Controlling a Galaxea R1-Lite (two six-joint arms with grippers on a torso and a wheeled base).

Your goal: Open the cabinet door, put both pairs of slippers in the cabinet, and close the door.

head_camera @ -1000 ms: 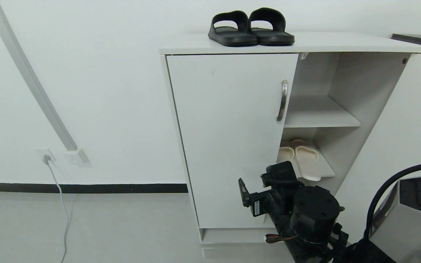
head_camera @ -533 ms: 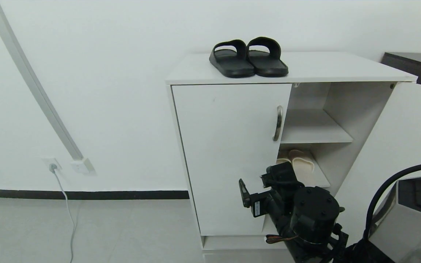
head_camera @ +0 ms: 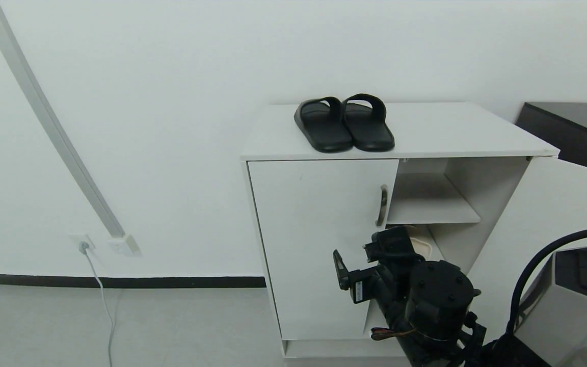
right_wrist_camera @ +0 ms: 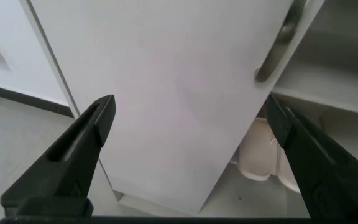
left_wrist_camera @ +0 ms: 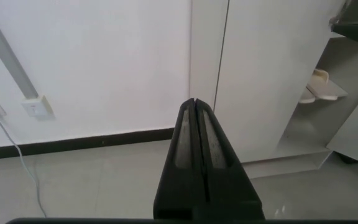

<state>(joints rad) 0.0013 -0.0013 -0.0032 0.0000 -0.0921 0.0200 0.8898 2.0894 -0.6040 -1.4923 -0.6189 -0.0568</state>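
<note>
A pair of black slippers (head_camera: 344, 122) stands side by side on top of the white cabinet (head_camera: 451, 133). The cabinet's left door (head_camera: 319, 239) is closed, with a metal handle (head_camera: 381, 205); its right door (head_camera: 543, 219) stands swung open. Beige slippers (head_camera: 422, 245) lie on the lower shelf inside, partly hidden behind my right gripper (head_camera: 367, 257). That gripper is open and empty, low before the closed door (right_wrist_camera: 166, 93), near the handle (right_wrist_camera: 284, 37) and the beige slippers (right_wrist_camera: 266, 155). My left gripper (left_wrist_camera: 194, 109) is shut and empty, low above the floor, left of the cabinet (left_wrist_camera: 272, 62).
A wall socket with a grey cable (head_camera: 95, 265) and a slanted conduit (head_camera: 44, 117) are on the wall to the left. A dark table (head_camera: 574, 127) stands right of the cabinet. The upper shelf (head_camera: 426, 204) is bare. Grey floor (head_camera: 120, 326) lies open at the left.
The whole head picture has shifted downward, so the camera has risen and more of the cabinet top shows. The slippers, the doors and the right gripper look unmoved.
</note>
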